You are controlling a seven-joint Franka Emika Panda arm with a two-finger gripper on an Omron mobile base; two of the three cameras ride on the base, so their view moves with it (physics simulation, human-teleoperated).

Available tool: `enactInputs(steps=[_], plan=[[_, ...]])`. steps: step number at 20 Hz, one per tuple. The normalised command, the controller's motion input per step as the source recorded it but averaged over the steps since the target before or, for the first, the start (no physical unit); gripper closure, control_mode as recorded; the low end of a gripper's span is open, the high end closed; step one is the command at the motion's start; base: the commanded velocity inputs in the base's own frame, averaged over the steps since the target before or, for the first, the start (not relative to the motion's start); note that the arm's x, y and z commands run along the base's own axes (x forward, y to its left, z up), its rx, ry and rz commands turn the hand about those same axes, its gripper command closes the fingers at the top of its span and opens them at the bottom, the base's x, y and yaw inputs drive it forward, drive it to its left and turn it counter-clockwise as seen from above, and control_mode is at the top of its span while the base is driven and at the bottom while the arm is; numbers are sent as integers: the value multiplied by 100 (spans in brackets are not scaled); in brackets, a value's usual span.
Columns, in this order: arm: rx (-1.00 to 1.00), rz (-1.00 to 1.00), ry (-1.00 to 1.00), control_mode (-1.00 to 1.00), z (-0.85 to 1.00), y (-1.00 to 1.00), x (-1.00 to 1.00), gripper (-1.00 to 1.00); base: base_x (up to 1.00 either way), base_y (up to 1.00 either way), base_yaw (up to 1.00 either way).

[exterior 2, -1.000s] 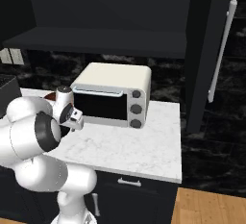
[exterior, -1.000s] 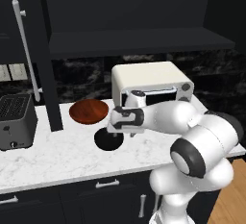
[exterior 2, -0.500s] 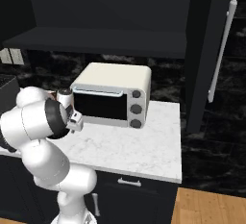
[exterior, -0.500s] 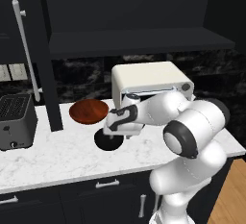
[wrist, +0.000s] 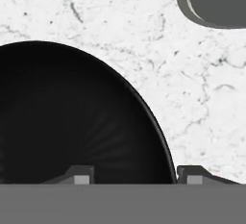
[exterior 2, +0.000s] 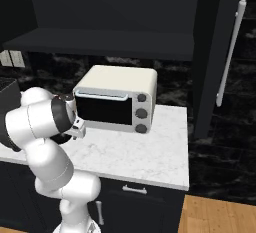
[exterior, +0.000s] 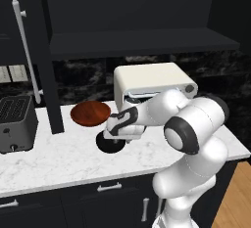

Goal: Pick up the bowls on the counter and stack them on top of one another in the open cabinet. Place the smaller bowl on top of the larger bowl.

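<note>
The fingers (wrist: 134, 176) straddle the black bowl's (wrist: 72, 117) rim, spread and gripping nothing. Lower squarely onto the bench (wrist: 192, 88), then close.

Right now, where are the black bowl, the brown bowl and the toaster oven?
black bowl (wrist: 72, 117), hand view, its dark inside.
brown bowl (exterior: 90, 113), left base view, middle of its inside.
toaster oven (exterior 2: 109, 109), right base view, its glass door.
</note>
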Motion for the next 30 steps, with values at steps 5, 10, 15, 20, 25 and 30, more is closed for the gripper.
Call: enactInputs(steps=[5,10,15,20,25,30], plan=[[0,-3,2,-100,-1,1,0,100,0,0,0],[0,-10,0,-100,5,0,-14,100,0,0,0],[0,-18,0,-100,23,0,-21,100,0,0,0],[2,-27,0,-100,29,8,-14,100,0,0,0],[9,-35,1,-100,30,12,-8,100,0,0,0],[2,-21,-3,-100,43,4,-5,100,0,0,0]])
